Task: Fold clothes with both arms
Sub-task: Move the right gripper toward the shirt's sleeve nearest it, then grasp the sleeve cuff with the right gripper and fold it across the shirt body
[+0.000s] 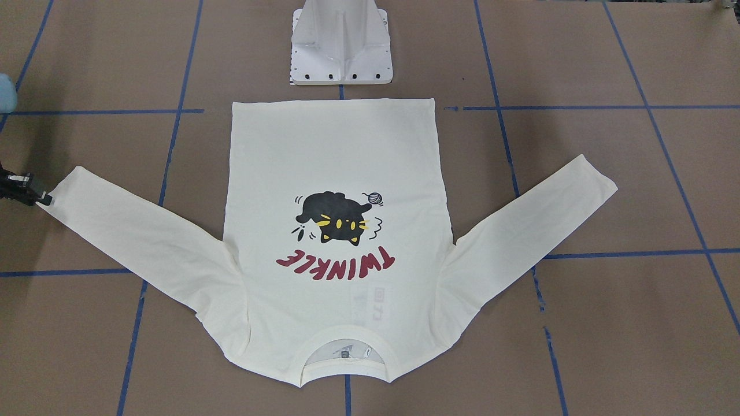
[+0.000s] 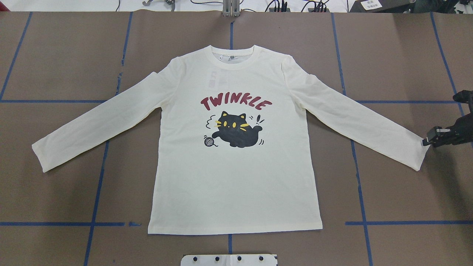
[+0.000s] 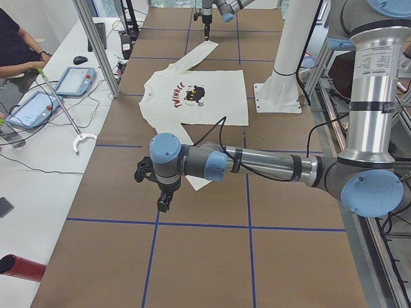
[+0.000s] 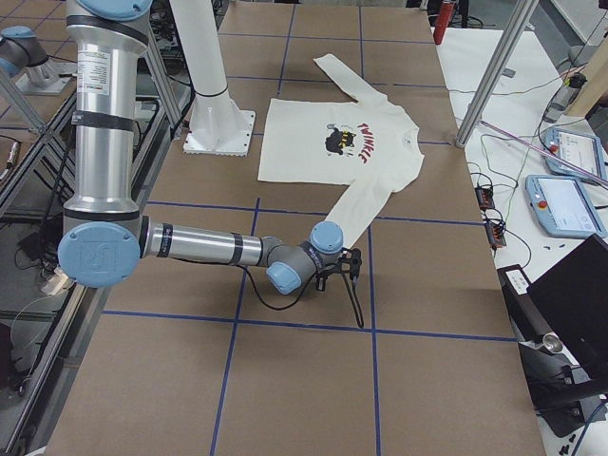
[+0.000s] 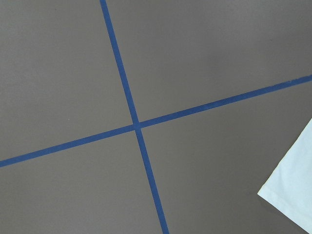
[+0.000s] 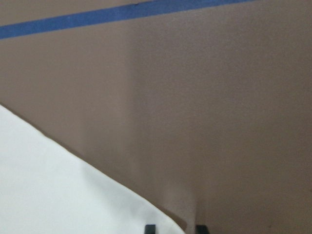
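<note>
Overhead exterior, right edge: right tool (image 2: pixel 427 141), closing, addresses T-shirt (image 2: pixel 236 184) cuff (image 2: pixel 420 153), presumably for folding (left tool (image 3: pixel 163 206): cannot tell).

Brown table (image 2: pixel 55 55) gridded with blue tape lines (image 5: pixel 136 126). Aluminium post (image 3: pixel 96 45) at table edge. Beside table, white bench (image 3: pixel 38 186) carrying two blue-edged tablets (image 3: pixel 74 80) and red cylinder (image 3: pixel 22 268). Seated person (image 3: pixel 16 38) beyond bench.

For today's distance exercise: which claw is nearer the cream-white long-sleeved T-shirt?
Right. The right claw is at a sleeve cuff of the cream-white long-sleeved T-shirt; the left claw hangs over brown table beyond the other cuff.
</note>
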Tool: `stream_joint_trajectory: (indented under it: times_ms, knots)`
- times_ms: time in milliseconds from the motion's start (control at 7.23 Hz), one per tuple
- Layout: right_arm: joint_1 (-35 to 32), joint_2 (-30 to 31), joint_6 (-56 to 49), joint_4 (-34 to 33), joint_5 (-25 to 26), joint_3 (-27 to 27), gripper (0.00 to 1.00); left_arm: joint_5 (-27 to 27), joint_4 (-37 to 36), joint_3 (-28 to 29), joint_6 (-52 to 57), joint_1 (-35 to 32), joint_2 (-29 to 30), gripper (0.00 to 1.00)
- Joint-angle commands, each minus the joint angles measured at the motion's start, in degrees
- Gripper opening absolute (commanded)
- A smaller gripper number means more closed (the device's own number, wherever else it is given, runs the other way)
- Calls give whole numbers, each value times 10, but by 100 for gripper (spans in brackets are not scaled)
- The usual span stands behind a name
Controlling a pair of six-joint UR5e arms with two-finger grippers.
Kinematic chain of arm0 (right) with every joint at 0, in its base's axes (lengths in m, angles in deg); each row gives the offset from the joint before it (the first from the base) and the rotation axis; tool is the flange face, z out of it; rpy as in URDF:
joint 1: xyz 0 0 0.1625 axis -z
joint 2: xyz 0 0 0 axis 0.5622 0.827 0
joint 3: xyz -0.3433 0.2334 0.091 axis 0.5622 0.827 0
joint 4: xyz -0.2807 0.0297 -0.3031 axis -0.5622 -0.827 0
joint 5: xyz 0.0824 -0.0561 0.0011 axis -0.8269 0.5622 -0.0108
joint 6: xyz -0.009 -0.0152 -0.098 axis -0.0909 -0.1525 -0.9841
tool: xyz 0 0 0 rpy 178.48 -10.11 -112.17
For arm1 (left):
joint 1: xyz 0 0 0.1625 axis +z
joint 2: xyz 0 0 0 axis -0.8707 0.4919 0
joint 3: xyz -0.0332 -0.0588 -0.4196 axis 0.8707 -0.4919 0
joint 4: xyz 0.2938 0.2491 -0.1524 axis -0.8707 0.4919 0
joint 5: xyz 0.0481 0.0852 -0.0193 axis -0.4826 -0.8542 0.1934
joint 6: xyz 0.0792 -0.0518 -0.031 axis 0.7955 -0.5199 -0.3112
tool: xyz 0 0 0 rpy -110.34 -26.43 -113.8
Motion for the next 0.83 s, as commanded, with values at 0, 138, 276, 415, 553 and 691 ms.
stream_joint_trajectory:
  times_ms: [0,138,276,415,553,691]
  knots:
    - [0,-1,1,0,-8,-7,0,0,0,1,1,0,0,100]
    - [0,0,18,0,-28,-42,0,0,0,1,1,0,0,100]
    - [0,-4,72,-3,-30,-82,0,0,1,1,1,0,0,100]
    - [33,-29,153,-9,-25,-130,0,0,1,0,2,0,0,100]
    - [70,-113,274,-18,-17,-133,0,0,5,0,1,0,0,100]
    - [123,-206,379,-48,28,-128,0,0,13,0,1,0,0,100]
